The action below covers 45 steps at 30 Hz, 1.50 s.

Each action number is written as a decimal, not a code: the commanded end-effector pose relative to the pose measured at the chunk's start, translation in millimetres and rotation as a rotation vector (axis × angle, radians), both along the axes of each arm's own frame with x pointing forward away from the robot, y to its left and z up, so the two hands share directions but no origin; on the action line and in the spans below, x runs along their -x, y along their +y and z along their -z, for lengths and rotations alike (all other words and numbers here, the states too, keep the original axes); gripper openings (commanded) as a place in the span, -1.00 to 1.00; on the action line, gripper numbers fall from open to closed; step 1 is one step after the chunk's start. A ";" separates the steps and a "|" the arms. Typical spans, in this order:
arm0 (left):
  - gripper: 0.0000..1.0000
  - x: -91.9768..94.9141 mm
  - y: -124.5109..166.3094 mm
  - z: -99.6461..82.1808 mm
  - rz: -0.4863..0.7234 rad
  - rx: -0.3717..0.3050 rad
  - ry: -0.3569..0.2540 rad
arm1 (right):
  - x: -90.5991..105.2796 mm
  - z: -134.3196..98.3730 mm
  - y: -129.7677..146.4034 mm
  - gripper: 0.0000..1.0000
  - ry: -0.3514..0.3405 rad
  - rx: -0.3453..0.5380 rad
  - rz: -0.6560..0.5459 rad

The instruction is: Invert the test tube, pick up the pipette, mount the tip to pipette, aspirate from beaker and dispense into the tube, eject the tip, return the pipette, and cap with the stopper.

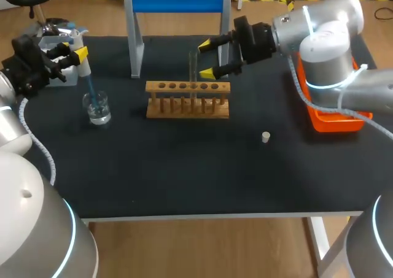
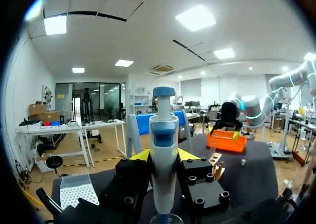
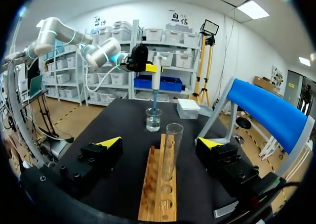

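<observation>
**Head view.** The left gripper (image 1: 69, 53), upper left of frame, is clamped on the pipette (image 1: 85, 69). The pipette is upright, with its blue tip (image 1: 92, 97) dipped in the beaker (image 1: 98, 110). The tube (image 1: 193, 72) stands mouth-up in the rack (image 1: 188, 100), centre frame. The right gripper (image 1: 210, 58) hangs just right of the tube's top, fingers spread, holding nothing. The stopper (image 1: 265, 137) lies loose at lower right, well apart from the rack.

**Left wrist view.** The pipette (image 2: 164, 130) sits between both fingers, pressed from two sides. The beaker rim shows directly under it.

**Right wrist view.** The fingers are wide apart, with the tube (image 3: 173, 150) between them, untouched. The beaker (image 3: 153, 119) and pipette are ahead, past the rack's far end.

**Judgement.** The step in hand is aspiration from the beaker; whether liquid is drawn up cannot be told. The next move calls for a straight lift until the tip clears the rim. The pipette then goes across to the tube, with the tip centred over the narrow mouth before dispensing. The right gripper looks placed to steady the tube.
</observation>
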State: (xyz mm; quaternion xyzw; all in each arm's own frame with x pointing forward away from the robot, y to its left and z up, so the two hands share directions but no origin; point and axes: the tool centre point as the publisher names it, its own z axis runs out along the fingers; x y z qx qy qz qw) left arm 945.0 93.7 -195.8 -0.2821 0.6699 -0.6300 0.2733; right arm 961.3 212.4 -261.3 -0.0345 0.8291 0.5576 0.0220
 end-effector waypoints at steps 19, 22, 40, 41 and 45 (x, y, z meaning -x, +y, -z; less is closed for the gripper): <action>-1.00 -0.6 -0.7 0.0 -0.001 0.000 0.000 | -11.1 23.3 21.1 1.00 0.001 0.108 -0.024; -1.00 -0.6 -0.7 0.0 -0.001 0.000 0.000 | -11.8 26.4 23.1 1.00 -0.013 0.125 -0.009; -1.00 -0.6 -0.7 0.0 -0.001 0.000 0.000 | -14.2 35.7 30.3 1.00 -0.045 0.153 0.025; -1.00 -0.6 -0.7 0.0 -0.001 0.000 0.000 | -14.5 36.4 30.7 1.00 -0.046 0.153 0.026; -1.00 -0.6 -0.7 0.0 -0.001 0.000 0.000 | -15.3 37.9 32.7 1.00 -0.047 0.158 0.028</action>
